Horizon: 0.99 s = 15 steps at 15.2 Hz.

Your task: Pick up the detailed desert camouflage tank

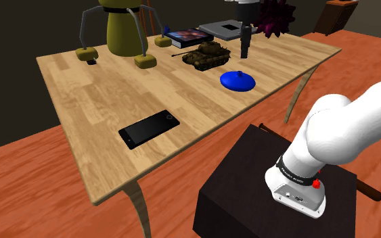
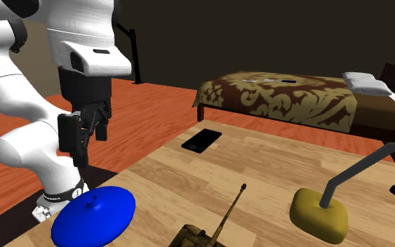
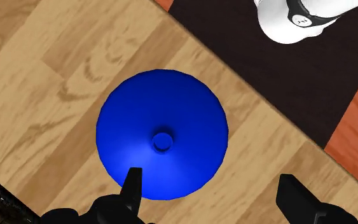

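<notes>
Currently: camouflage tank on tabletop, beside blue disc, toward shoulder view's left of pincer; barrel seemingly pointing further left. Pincer released, empty, above disc.

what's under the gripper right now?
Below the gripper, jaws open: a blue knobbed lid lying on the wooden table. Whatever is beneath the lid is covered. The tank sits off to the side, not underneath.

Nothing legible is showing. The dark band low on the arm is carrying pale marks too small to read, and the book at the shoulder view's twelve o'clock is showing no decipherable title.
</notes>
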Available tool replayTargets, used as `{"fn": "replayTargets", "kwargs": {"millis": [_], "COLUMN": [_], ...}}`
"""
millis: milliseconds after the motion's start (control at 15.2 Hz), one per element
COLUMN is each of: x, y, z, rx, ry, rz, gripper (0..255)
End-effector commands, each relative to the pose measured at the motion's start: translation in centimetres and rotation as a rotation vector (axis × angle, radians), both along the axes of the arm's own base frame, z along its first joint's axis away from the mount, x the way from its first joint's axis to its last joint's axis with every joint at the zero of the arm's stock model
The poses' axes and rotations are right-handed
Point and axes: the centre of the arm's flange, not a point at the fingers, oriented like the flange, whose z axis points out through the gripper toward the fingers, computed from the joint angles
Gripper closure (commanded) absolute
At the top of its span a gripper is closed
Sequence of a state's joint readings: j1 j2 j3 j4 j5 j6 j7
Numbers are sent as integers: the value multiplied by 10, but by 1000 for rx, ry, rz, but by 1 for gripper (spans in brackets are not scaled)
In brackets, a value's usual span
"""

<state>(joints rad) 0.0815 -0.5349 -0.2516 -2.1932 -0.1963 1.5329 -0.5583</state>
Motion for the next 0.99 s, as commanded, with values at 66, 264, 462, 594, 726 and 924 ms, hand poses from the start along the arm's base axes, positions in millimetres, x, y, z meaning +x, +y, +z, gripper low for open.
{"fn": "replayTargets", "kwargs": {"millis": [66, 264, 462, 594, 726, 924], "x": [27, 58, 91, 113, 136, 171], "y": [-19, -35, -47, -54, -58, -61], "z": [-6, -9, -13, -15, -17, -20], "rx": [-26, -50, -74, -91, -107, -132], "ry": [5, 8, 12, 15, 17, 21], "rz": [125, 244, 363, 442, 521, 640], "gripper": [0, 0, 0, 0, 0, 0]}}
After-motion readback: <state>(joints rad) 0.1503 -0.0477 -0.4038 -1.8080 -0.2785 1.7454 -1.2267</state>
